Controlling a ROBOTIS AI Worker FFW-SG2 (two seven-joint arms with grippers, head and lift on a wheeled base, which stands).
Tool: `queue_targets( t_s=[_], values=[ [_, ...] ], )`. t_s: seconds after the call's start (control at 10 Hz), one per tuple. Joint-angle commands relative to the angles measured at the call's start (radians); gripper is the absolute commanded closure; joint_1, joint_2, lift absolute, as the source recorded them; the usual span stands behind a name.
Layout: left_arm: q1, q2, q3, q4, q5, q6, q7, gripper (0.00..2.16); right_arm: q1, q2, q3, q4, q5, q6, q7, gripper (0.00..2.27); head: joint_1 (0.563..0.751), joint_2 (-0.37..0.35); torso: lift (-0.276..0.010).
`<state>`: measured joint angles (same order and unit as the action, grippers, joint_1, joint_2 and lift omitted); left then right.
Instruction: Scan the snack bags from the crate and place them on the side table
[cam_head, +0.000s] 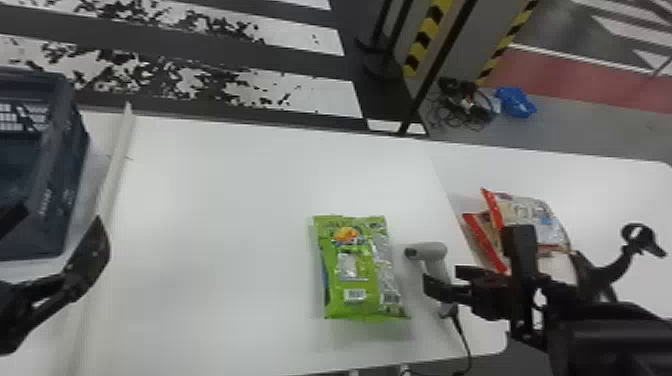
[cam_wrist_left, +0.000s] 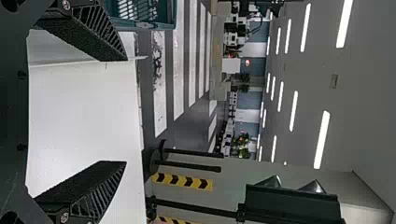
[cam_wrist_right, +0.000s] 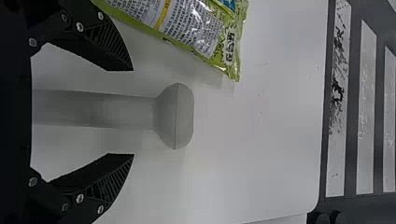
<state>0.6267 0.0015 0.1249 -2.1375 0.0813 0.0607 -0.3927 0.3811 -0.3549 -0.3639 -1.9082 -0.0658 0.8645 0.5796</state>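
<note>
So I'm standing by this white table (cam_head: 225, 175), and a green snack bag (cam_head: 350, 270) lies flat on it, barcodes facing up. Just beside it is a grey scanner (cam_head: 427, 250), its cable trailing off the near edge. The right gripper (cam_head: 470, 272) is over that scanner with its fingers well spread, handle between them but a gap on both sides, so it's gripping nothing. Left gripper (cam_head: 57, 232) is near the dark blue crate (cam_head: 75, 190), also wide apart and holding nothing. A pale strip (cam_head: 117, 155) runs across the tabletop next to the crate. Over on the side table (cam_head: 620, 200), red-edged snack bags (cam_head: 530, 220) lie overlapping.

Room's kinda busy: black-and-white striped floor (cam_head: 300, 95), yellow-and-black hazard tape (cam_head: 425, 40), a tangle of cables (cam_head: 460, 105) beside some blue crumpled thing (cam_head: 515, 101), and long ceiling lights (cam_wrist_left: 322, 140) overhead.
</note>
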Motion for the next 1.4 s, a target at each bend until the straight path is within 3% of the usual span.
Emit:
queue_targets(
  t_s=[0.0,0.2,0.5,1.0,1.3],
  values=[
    [0.001,-0.004,0.001,-0.001,0.0,0.0,0.0,0.08,0.041,0.011,-0.035,-0.068,-0.032,0.003,-0.001,0.11,0.695,-0.303,-0.094],
    [0.001,-0.004,0.001,0.001,0.0,0.0,0.0,0.08,0.084,0.024,-0.086,-0.152,-0.123,0.04,0.025,0.11,0.695,-0.298,-0.094],
    [0.002,-0.004,0.004,0.004,0.003,-0.003,-0.002,0.08,0.088,0.03,-0.107,-0.169,-0.207,0.114,0.134,0.11,0.695,-0.262,-0.094],
    [-0.002,-0.004,0.004,0.014,0.005,-0.003,-0.003,0.08,0.07,0.028,-0.023,-0.127,-0.169,0.129,0.227,0.11,0.695,-0.196,-0.094],
    [-0.002,-0.004,0.007,0.018,0.009,-0.003,-0.003,0.08,0.051,0.024,0.06,-0.086,-0.1,0.095,0.233,0.11,0.695,-0.154,-0.094]
  ],
)
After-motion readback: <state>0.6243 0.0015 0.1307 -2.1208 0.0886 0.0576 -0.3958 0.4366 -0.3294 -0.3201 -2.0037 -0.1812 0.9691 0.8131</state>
